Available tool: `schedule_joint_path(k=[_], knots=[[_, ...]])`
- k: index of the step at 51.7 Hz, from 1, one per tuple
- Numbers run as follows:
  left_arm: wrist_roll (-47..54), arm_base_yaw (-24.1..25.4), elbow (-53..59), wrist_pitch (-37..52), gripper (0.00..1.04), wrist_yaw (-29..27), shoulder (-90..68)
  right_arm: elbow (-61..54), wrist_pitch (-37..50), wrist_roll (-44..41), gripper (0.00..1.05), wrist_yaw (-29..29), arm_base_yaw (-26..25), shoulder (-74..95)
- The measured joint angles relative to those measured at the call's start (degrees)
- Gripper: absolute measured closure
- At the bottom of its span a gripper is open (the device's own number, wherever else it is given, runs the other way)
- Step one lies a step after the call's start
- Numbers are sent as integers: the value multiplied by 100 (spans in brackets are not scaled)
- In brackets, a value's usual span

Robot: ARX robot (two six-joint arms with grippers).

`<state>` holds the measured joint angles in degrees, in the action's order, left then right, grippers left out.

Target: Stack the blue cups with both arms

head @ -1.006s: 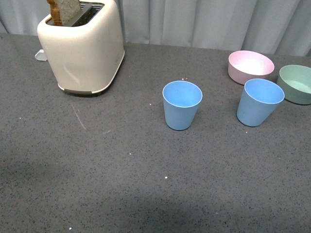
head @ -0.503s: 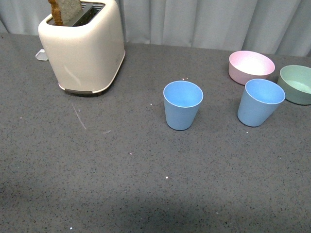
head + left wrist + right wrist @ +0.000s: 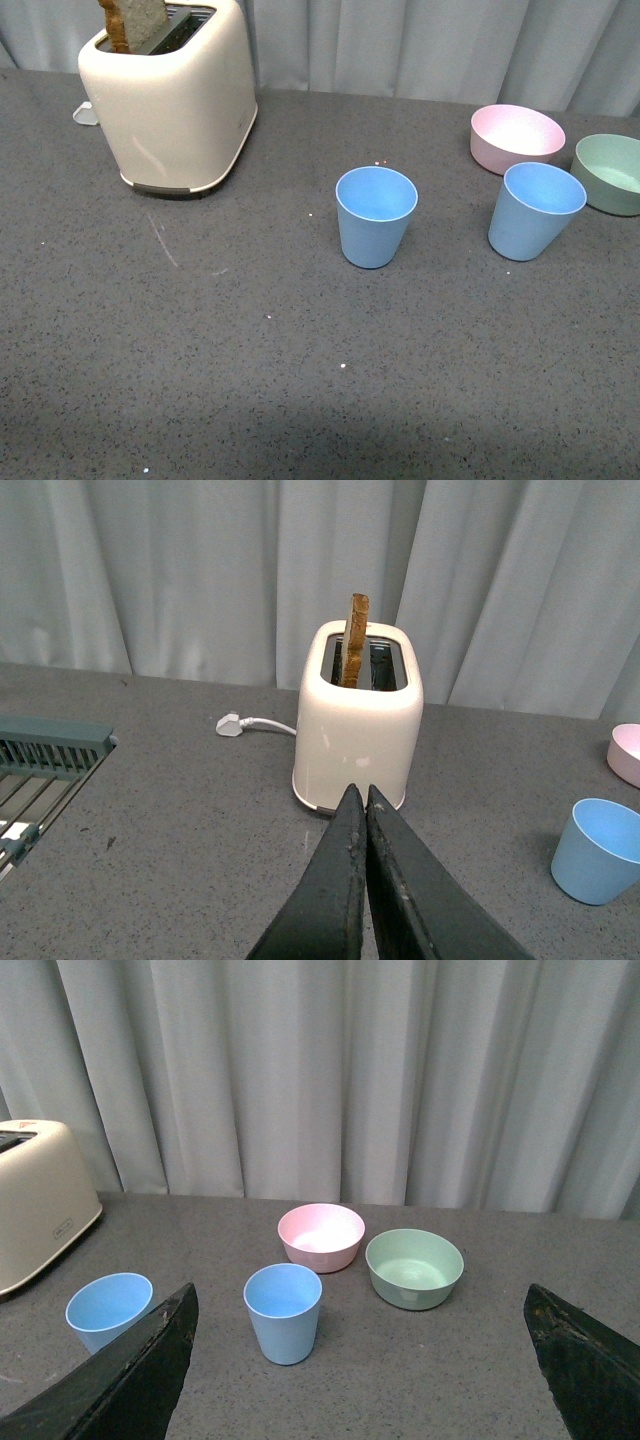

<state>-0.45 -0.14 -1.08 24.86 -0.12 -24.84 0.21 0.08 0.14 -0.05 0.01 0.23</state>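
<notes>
Two light-blue cups stand upright and apart on the grey table. One blue cup [image 3: 375,215] sits mid-table; it also shows as the cup [image 3: 602,851] in the left wrist view and the left cup [image 3: 108,1309] in the right wrist view. The other blue cup [image 3: 535,209] [image 3: 284,1312] stands to its right, by the bowls. Neither arm appears in the front view. My left gripper [image 3: 359,798] is shut and empty, pointing toward the toaster. My right gripper [image 3: 360,1305] is wide open, well back from the cups, fingers [image 3: 150,1360] spread.
A cream toaster [image 3: 170,95] [image 3: 357,720] with a slice of toast stands back left, its white plug [image 3: 230,724] behind it. A pink bowl [image 3: 516,137] [image 3: 321,1236] and a green bowl [image 3: 611,172] [image 3: 414,1267] sit back right. A grey rack [image 3: 40,770] lies at the far left.
</notes>
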Motion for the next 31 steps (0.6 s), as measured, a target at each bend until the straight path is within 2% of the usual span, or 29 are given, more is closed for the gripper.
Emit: schedule_joint_path(k=[31], knots=[[0, 0, 0, -1220, 101, 0, 1239, 0, 2, 0, 10, 0, 0, -2]])
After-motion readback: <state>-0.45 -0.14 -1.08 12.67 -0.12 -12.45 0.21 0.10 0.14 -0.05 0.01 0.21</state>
